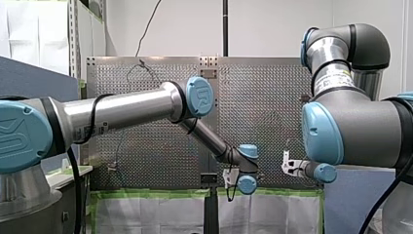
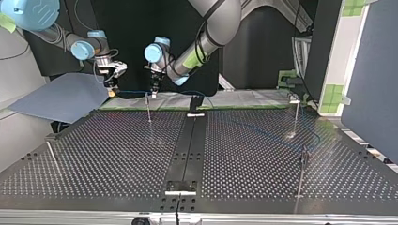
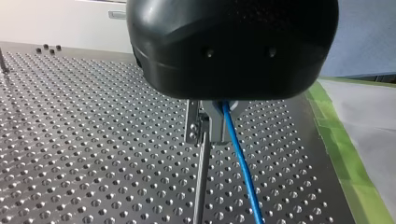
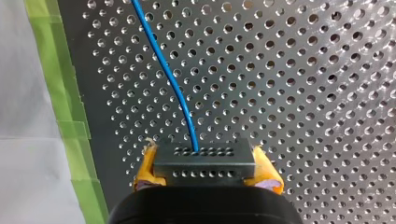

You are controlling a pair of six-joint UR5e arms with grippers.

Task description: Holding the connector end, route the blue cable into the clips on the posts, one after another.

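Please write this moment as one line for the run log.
right tool: shut on connector | left tool: at post top, grip unclear | blue cable: runs from connector past left tool

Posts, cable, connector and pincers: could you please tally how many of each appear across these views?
Posts: 4
Blue cable: 1
Connector: 1
Pincers: 2, my left pincer and my right pincer
Total: 8
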